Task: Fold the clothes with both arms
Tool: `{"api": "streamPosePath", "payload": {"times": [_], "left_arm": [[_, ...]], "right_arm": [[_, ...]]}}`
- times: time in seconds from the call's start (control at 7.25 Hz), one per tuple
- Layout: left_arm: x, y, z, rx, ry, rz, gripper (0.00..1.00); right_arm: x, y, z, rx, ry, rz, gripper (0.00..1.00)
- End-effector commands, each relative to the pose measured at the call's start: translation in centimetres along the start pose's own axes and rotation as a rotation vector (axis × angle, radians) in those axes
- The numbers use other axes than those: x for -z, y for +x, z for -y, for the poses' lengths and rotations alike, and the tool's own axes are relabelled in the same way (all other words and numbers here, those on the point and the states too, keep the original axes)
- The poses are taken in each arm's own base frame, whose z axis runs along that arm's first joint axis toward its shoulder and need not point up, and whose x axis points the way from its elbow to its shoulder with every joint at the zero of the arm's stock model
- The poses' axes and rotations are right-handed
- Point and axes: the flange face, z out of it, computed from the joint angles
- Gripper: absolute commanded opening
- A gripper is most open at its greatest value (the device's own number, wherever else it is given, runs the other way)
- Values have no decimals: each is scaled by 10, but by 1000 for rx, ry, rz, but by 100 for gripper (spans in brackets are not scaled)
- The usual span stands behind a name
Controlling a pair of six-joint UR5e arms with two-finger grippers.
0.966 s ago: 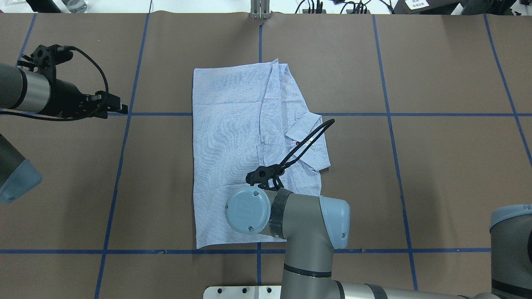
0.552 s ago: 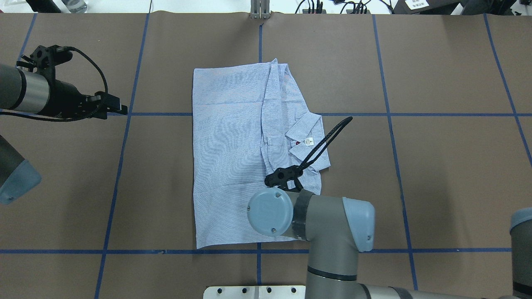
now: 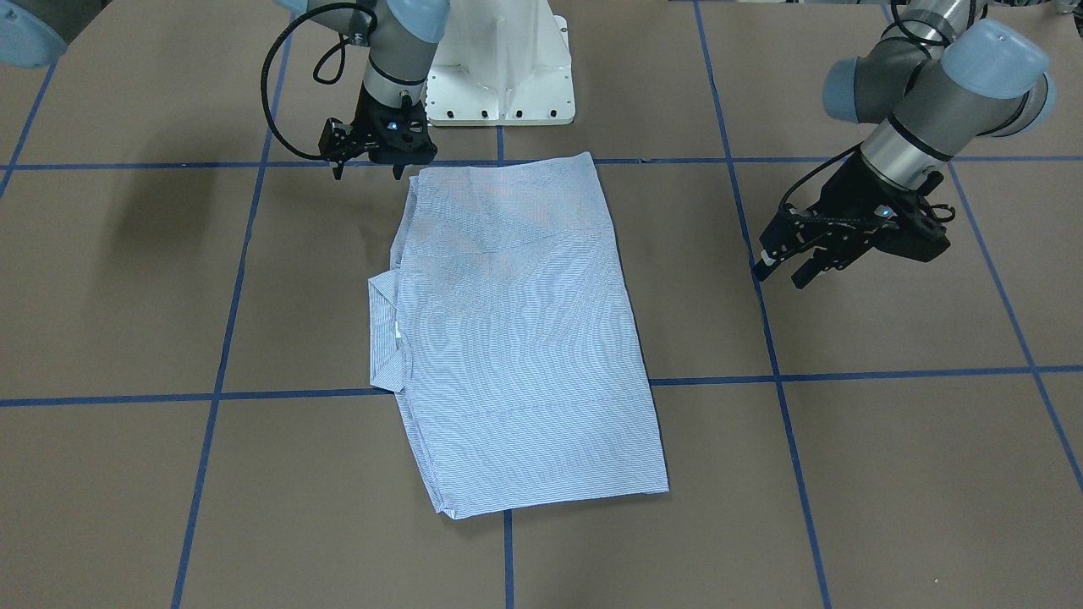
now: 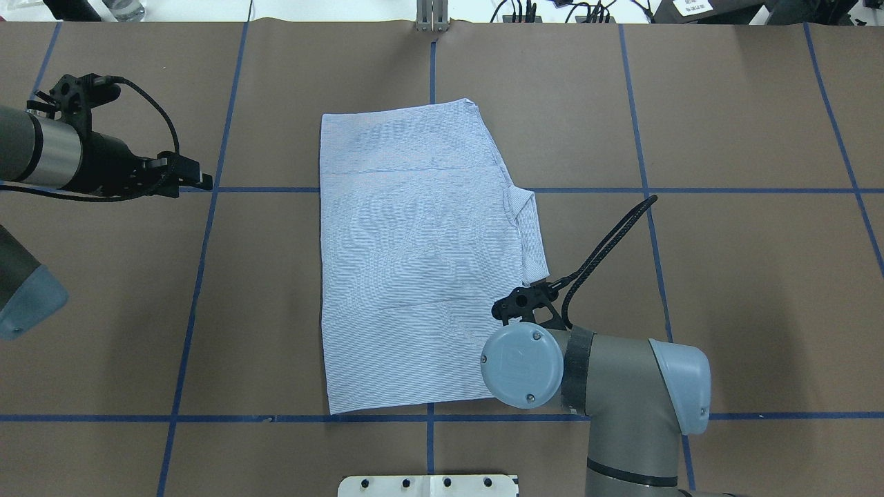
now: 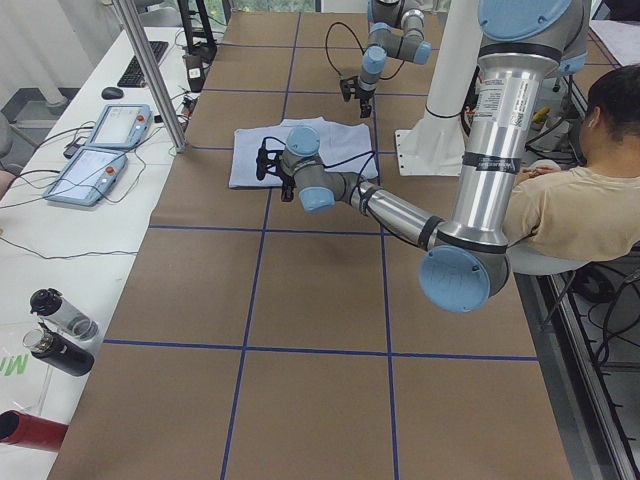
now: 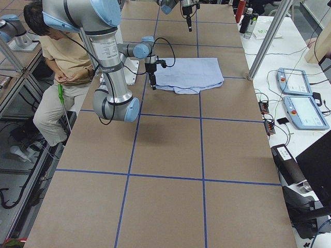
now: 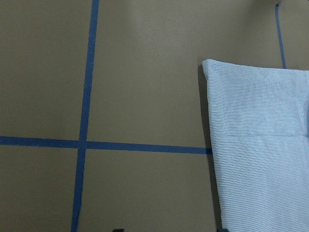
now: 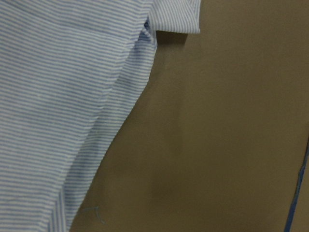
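Observation:
The striped shirt (image 4: 414, 255) lies folded in a flat rectangle at mid table, its collar (image 4: 533, 231) poking out on my right side. In the front-facing view the shirt (image 3: 516, 338) is smooth on top. My right gripper (image 3: 367, 173) hangs open and empty just off the shirt's corner nearest the base; overhead, its wrist (image 4: 523, 366) hides it. My left gripper (image 3: 780, 277) is open and empty, well clear of the shirt's left edge, and also shows overhead (image 4: 202, 181). The left wrist view catches a shirt corner (image 7: 260, 145); the right wrist view shows a shirt edge (image 8: 58, 106).
The white pedestal base (image 3: 499, 76) stands behind the shirt. Blue tape lines (image 4: 200, 276) grid the brown table cover. A person (image 5: 575, 215) sits behind the robot. Control pendants (image 5: 100, 150) and bottles (image 5: 60, 330) lie on the side bench.
My right arm has swung right and back toward the base, off the shirt. A smooth layer now covers the placket and label that showed before. The left arm has not moved.

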Motion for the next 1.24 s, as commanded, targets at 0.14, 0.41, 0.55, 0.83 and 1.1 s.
{"api": "streamPosePath", "payload": {"times": [0.14,0.41,0.55,0.83,1.1], "left_arm": [[6,7,-1,-7,5,-13,70],[8,9,-1,-8,7,-16,70],[8,9,-1,-8,7,-16,70],[8,10,-1,-5,8,-18,70],[10,11,-1,-8,11,-21,70]], "right_arm": [[41,1,33,-89,55,69,100],[53,-16,29,-579,65,236,100],[45,-16,25,-806,49,357,100],[16,-6,13,-1161,-23,442,100],[3,4,10,-1421,-63,459,99]]}}
